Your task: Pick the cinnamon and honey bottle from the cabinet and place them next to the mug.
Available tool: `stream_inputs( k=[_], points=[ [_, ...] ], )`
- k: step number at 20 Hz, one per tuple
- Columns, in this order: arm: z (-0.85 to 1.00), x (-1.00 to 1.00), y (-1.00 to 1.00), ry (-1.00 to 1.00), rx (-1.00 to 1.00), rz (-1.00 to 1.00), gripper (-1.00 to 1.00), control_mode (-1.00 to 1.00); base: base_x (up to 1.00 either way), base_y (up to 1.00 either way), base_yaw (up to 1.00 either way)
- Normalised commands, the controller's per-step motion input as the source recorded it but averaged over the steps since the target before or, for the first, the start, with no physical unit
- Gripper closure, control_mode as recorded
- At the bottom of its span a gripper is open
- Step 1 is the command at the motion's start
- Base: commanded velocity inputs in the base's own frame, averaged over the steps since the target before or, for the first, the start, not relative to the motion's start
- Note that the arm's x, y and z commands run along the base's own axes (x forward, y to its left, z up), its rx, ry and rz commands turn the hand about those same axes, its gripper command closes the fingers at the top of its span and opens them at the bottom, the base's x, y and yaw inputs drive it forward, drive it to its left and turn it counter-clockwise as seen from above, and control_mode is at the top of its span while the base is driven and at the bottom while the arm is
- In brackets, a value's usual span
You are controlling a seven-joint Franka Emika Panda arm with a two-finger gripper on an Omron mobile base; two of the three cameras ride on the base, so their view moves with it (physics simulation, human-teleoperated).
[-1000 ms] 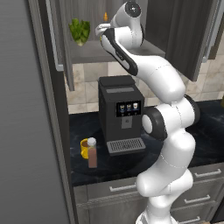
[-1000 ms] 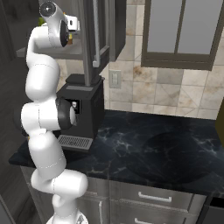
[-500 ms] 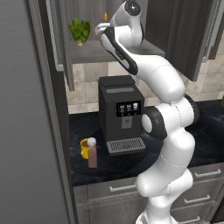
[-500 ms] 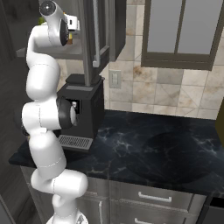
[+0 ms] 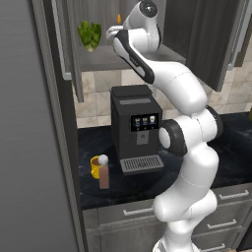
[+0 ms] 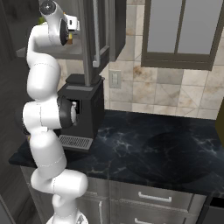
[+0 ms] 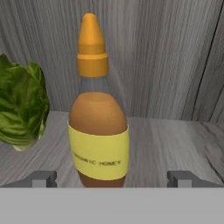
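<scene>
Almost nothing had moved since the picture before; the arm stayed reached up into the cabinet (image 5: 74, 54), and the things on the worktop (image 5: 98, 192) lay where they were.

In the left base view, far to the left stood a tall grey wall panel. Next to it, on the dark worktop, the mug (image 5: 95, 166) sat with the cinnamon (image 5: 104, 172) just beside it, on its near right side. To the right of them was a black coffee machine (image 5: 136, 129). Up above, the cabinet stood open. A green leafy plant (image 5: 90, 35) sat on the left of its shelf, and the orange tip of the honey bottle (image 5: 118, 18) peeked out behind the white arm.

In the hand view, the leafy plant (image 7: 22, 107) was on the left. The honey bottle (image 7: 98, 131) stood upright on the shelf in the middle, right in front of the tool (image 7: 112, 178). The tool was wide, with one finger tip on each side of the bottle and a gap between each tip and the bottle. The bottle had a yellow label band and a pointed orange cap.

In the right base view, the arm reached up on the left, with the coffee machine (image 6: 83, 113) below it and the dark worktop (image 6: 144, 153) stretching away to the right.
</scene>
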Motion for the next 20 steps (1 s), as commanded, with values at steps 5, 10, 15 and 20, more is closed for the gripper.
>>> stream_inputs(
  k=[5,10,15,20],
  points=[
    [0.00,0.15,0.06,0.01,0.00,0.00,-1.00,-1.00,0.00,0.00,0.00],
    [-0.04,0.26,0.02,0.04,0.00,0.00,-1.00,-1.00,0.00,0.00,0.00],
    [0.00,0.18,0.06,0.05,0.00,0.00,-1.00,-1.00,0.00,0.00,0.00],
    [0.00,0.10,0.10,0.04,0.00,0.00,-1.00,-1.00,0.00,0.00,0.00]
  ],
)
